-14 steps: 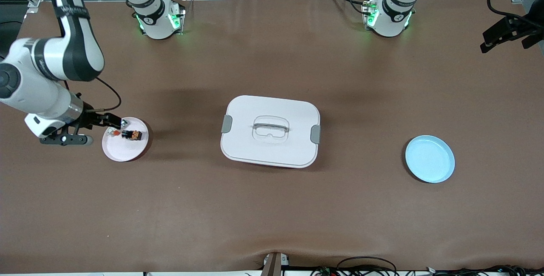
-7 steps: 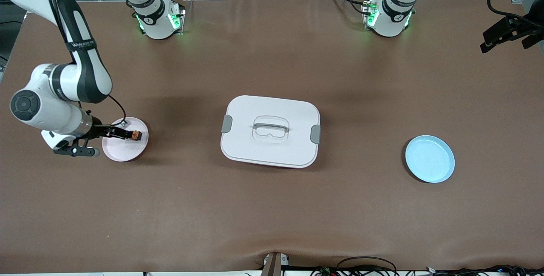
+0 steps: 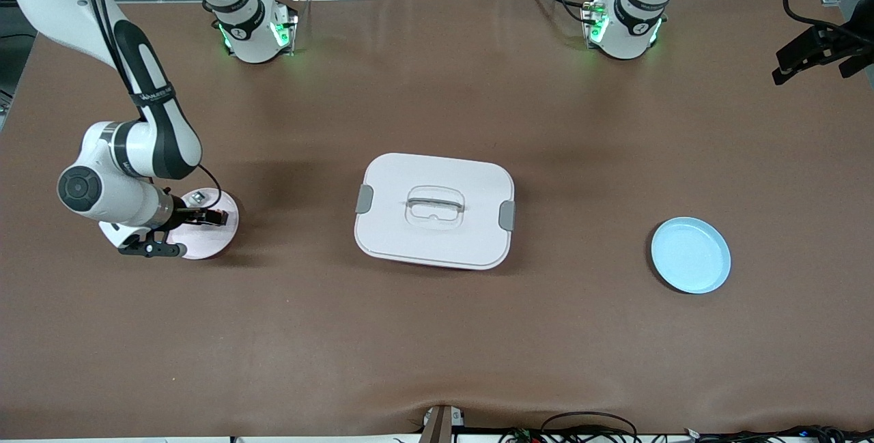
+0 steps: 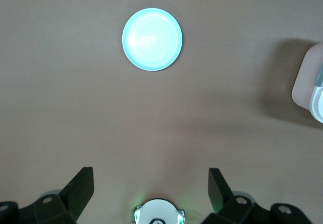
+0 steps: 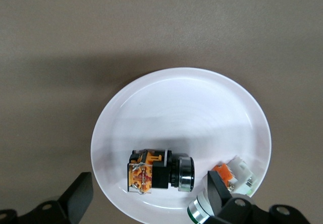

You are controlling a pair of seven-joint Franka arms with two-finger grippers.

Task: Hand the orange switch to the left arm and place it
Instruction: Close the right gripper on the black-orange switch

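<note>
Right pincer point(image 3: 217, 217) low over pink-white plate point(image 3: 222, 241) at the right arm's end of the brown worktop point(image 3: 437, 334); fingers apart, nothing between them. Right wrist view: orange switch point(image 5: 154, 171) lying on its side in the plate point(image 5: 176, 103), black body with orange face and a metal ring, between the two finger tips point(image 5: 81, 193) but touching neither. Second small component, white-and-silver point(image 5: 234, 178), just beside the switch on the same plate, close against one finger. Front view: switch itself mostly hidden under the pincer; white-and-silver piece point(image 3: 198, 196) showing at the plate's edge toward the robot bases.

Box point(image 3: 434, 210) at mid-worktop, lid on, grey latches at both ends, well apart from both plates. Light blue plate point(image 3: 690, 255) toward the left arm's end, bare.

Left arm waiting, raised high near its base point(image 3: 625, 23). Left pincer point(image 4: 150, 191) seen in the left wrist view: fingers spread wide, holding nothing, hanging well above the worktop with the blue plate point(image 4: 152, 39) and a corner of the box point(image 4: 309, 85) in sight below.
</note>
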